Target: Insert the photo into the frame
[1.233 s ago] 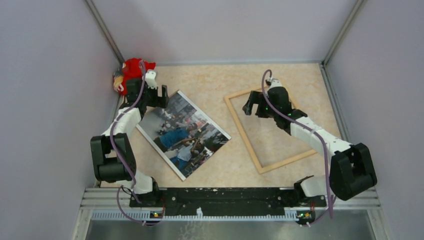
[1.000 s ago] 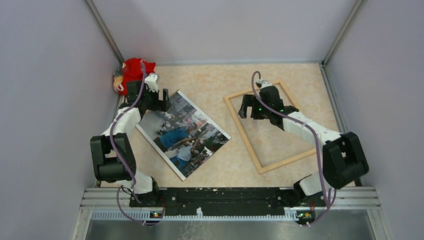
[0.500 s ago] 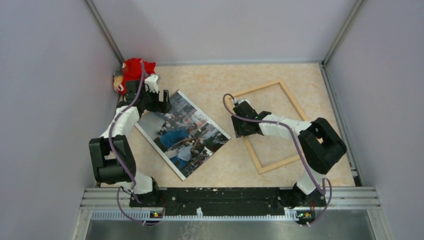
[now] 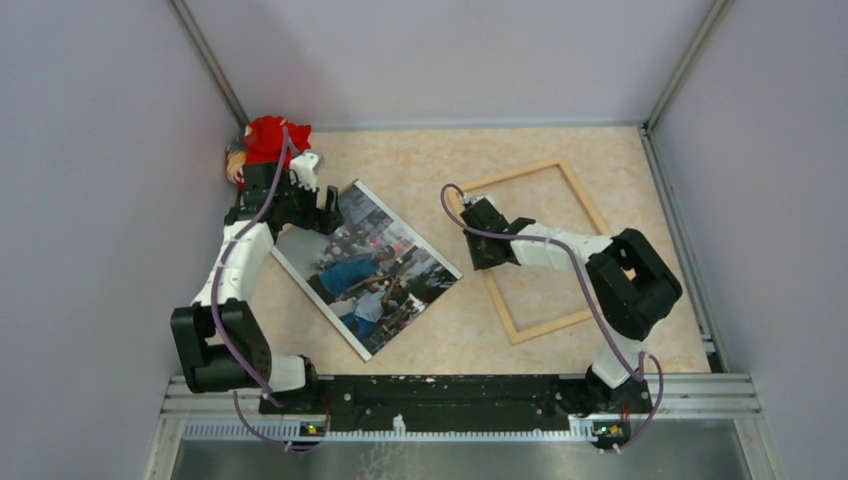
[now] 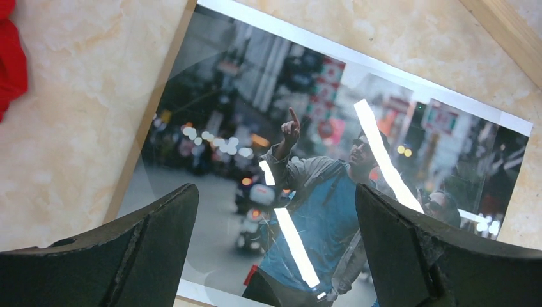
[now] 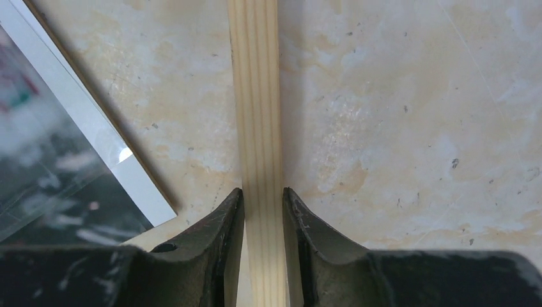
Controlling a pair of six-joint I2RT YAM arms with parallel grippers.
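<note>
The photo (image 4: 375, 268), a glossy street scene with a white border, lies face up and turned at an angle on the table's left half. My left gripper (image 4: 327, 207) hovers open over its far corner; in the left wrist view the photo (image 5: 319, 147) fills the space beyond the left gripper (image 5: 275, 192). The light-wood frame (image 4: 573, 187) lies flat to the right. My right gripper (image 4: 480, 248) is low on its left rail. In the right wrist view both fingers press the sides of that frame (image 6: 259, 96) rail, the right gripper (image 6: 262, 195) shut on it.
A red soft toy (image 4: 266, 138) sits in the far left corner, close to the left arm. A thin brown edge (image 5: 153, 121) shows along the photo's side. Grey walls enclose the table on three sides. The photo's right corner (image 6: 131, 176) lies just left of the gripped rail.
The right arm swung from over the frame's top rail down to its left rail, and its jaws closed around that rail. The left arm shifted slightly over the photo's corner.
</note>
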